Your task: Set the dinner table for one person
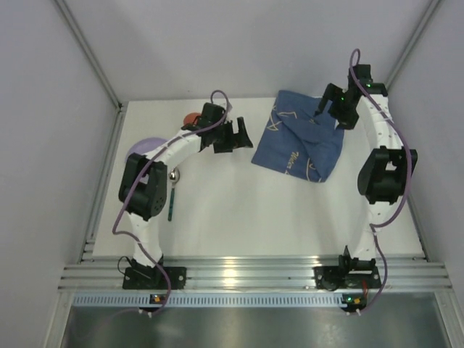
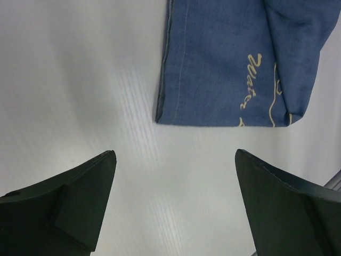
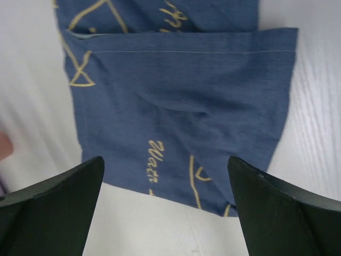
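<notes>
**Dinner table**: matte white. You have aluminium rails along its near and left edges, and grey walls close in on three sides. Bare white surface runs from the arm bases up to the cloth's near edge.

**Dark-blue cloth**: folded and rumpled, with pale line drawings. It lies right of centre on the table, with its right corner well short of the table's right edge.

**Left gripper**: your left claw is released, fingers wide apart with nothing between them. It hangs over bare table just short of the cloth's left edge.

**Right gripper**: also released, spread above the cloth. It does not touch the cloth.

**Left side**: a purple rounded dish sits partly under your left arm. An orange-red object sits behind the wrist. A green-handled utensil lies beside the arm.
</notes>
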Controlling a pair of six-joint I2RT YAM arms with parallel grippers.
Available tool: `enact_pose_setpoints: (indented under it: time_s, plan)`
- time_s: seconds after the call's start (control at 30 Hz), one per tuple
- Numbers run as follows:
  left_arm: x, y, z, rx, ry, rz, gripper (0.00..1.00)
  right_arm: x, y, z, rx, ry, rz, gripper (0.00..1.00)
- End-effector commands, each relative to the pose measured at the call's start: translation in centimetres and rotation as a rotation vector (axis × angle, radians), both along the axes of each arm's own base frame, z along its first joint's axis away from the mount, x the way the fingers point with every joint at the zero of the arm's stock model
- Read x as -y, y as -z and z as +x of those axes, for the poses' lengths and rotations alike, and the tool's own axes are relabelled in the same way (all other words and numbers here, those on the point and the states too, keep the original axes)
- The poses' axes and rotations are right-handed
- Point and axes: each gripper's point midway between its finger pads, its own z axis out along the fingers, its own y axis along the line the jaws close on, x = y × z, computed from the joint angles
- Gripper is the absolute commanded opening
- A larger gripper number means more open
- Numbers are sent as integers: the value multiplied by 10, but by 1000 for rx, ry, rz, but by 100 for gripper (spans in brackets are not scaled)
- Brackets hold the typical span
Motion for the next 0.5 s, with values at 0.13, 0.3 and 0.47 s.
enact_pose_setpoints:
  time_s: [0.13,0.3,0.47]
  plan:
    - [59,18,57,44,125,-46,98,67,13,-19,-106,130,-43,100]
    - [72,64,68,-43,164,-16,88,87,35,-28,-156,170,-54,99]
    - [84,77,56,-69,232,-33,72,97,50,-18,-165,191,-50,99]
